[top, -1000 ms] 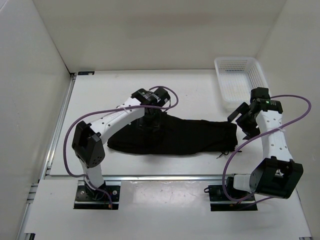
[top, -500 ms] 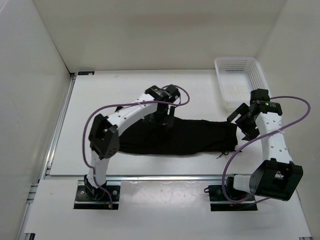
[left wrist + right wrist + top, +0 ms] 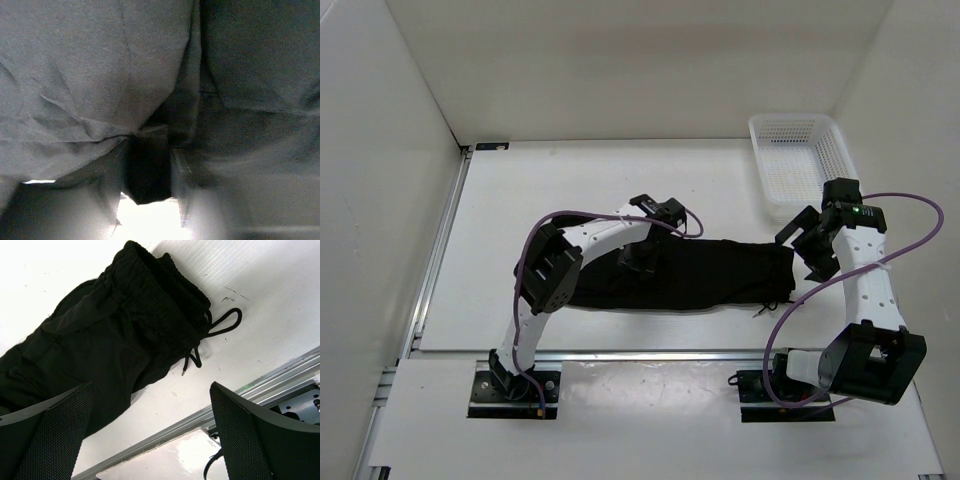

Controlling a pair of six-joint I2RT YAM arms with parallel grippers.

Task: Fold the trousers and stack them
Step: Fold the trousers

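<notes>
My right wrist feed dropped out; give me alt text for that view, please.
The black trousers lie on the white table, elastic waistband and loose drawstring toward the upper right. The right gripper's textured fingers hang open above them, holding nothing.

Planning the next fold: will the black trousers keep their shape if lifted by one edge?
Probably not: the trousers lie in soft creases, so they would likely sag and unfold. The gathered waistband looks bulkier and may hang lower. The loose drawstring would probably dangle.
</notes>
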